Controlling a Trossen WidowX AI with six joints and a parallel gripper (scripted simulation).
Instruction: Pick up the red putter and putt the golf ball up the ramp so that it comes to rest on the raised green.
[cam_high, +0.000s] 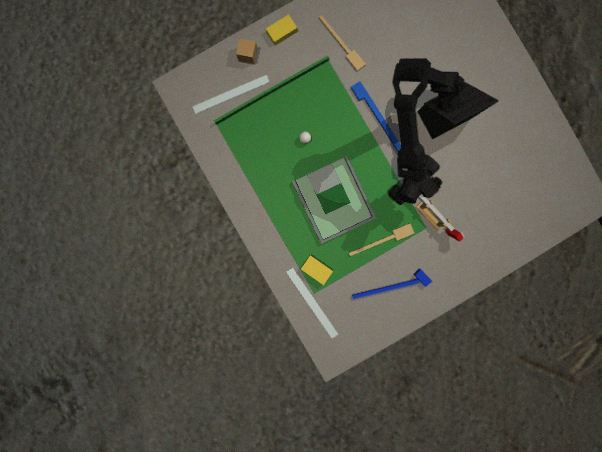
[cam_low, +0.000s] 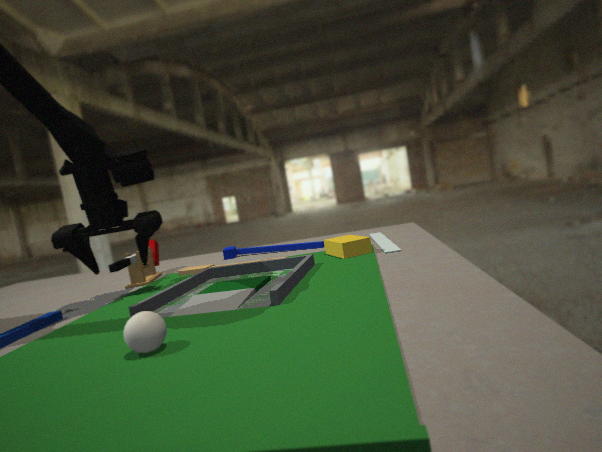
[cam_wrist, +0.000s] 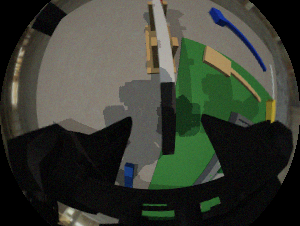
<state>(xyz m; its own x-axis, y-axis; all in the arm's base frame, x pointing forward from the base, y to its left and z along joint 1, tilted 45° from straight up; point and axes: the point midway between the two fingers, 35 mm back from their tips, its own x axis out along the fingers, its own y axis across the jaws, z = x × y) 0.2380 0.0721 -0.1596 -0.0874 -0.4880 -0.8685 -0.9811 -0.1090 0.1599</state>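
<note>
The red putter rests on a wooden stand (cam_high: 428, 218) (cam_low: 136, 273) (cam_wrist: 150, 50). Its red head (cam_high: 454, 234) (cam_low: 154, 252) is at the far end, its white shaft (cam_high: 437, 214) (cam_wrist: 163, 45) crosses the stand, and its black grip (cam_wrist: 168, 117) points to the arm. My gripper (cam_high: 415, 192) (cam_low: 121, 268) (cam_wrist: 167, 118) is open above the grip, with a fingertip on either side of it in the wrist view. The white ball (cam_high: 305, 137) (cam_low: 145, 332) lies on the green mat (cam_high: 260, 150) (cam_low: 300, 380). The grey ramp (cam_high: 327, 179) (cam_low: 215, 301) and a dark green patch (cam_high: 334, 199) (cam_low: 225, 285) lie inside low grey walls.
One blue putter (cam_high: 380, 119) (cam_low: 30, 327) lies near the arm base, another (cam_high: 387, 289) (cam_low: 280, 247) (cam_wrist: 245, 40) beyond the mat. A wooden putter (cam_high: 403, 232) (cam_wrist: 218, 61) and a yellow block (cam_high: 317, 270) (cam_low: 348, 246) lie on the mat. White strips (cam_high: 231, 95) (cam_high: 312, 303) lie outside it.
</note>
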